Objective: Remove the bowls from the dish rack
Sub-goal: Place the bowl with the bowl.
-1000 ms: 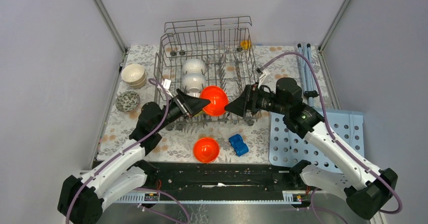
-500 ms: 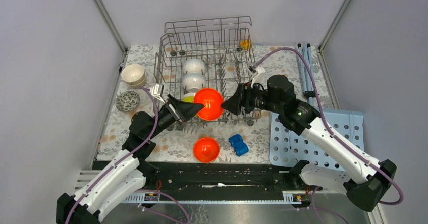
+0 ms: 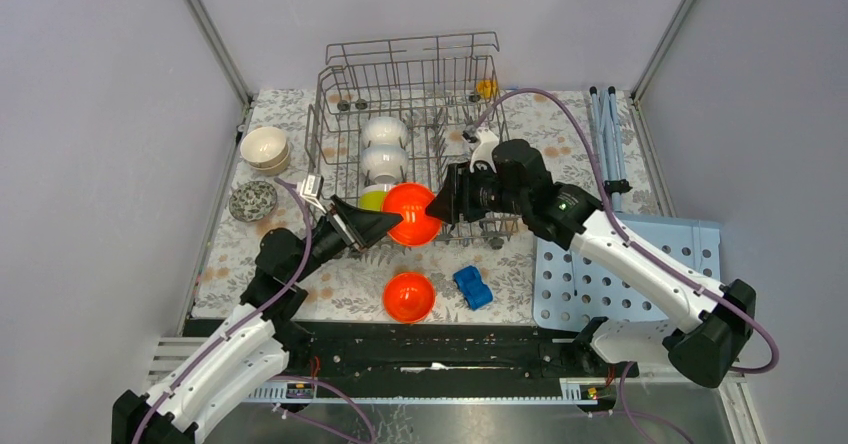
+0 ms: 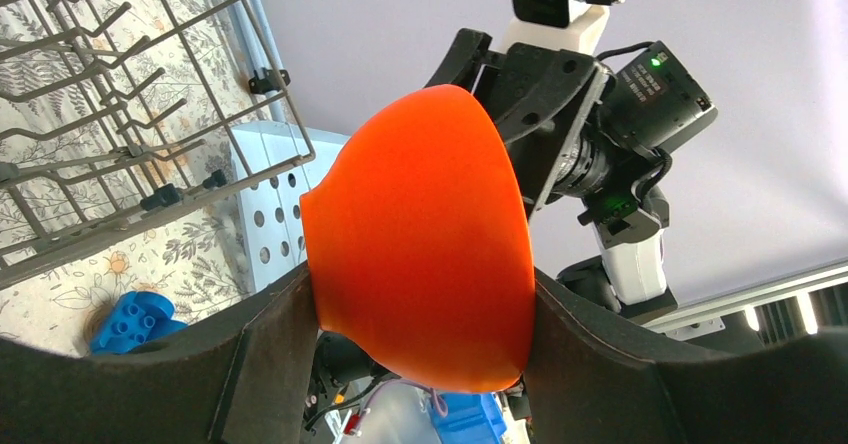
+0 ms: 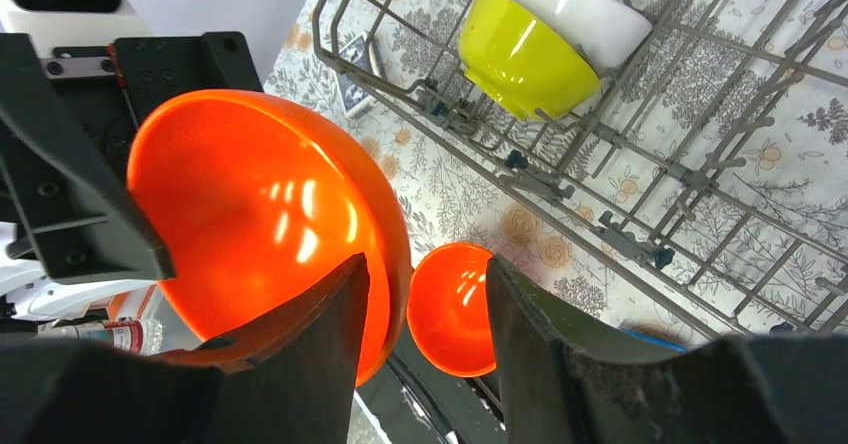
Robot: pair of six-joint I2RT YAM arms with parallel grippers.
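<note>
My left gripper (image 3: 388, 226) is shut on a bright orange bowl (image 3: 413, 214) and holds it upright in the air at the front edge of the grey wire dish rack (image 3: 410, 84). In the left wrist view the bowl (image 4: 420, 234) fills the space between the fingers. My right gripper (image 3: 438, 207) is half open, and its jaws straddle the bowl's rim (image 5: 395, 234). A yellow-green bowl (image 3: 373, 199) and two white bowls (image 3: 384, 146) stand in the rack. A second orange bowl (image 3: 408, 296) sits on the mat in front.
A blue toy car (image 3: 473, 287) lies right of the loose orange bowl. Stacked cream bowls (image 3: 264, 147) and a patterned bowl (image 3: 252, 201) sit left of the rack. A light-blue perforated board (image 3: 650, 274) lies at the right. Blue rods (image 3: 604, 129) lie at the back right.
My left gripper has drawn the orange bowl a little left and toward the near edge. My right arm has moved a little left and partly closed its jaws at the bowl's rim.
</note>
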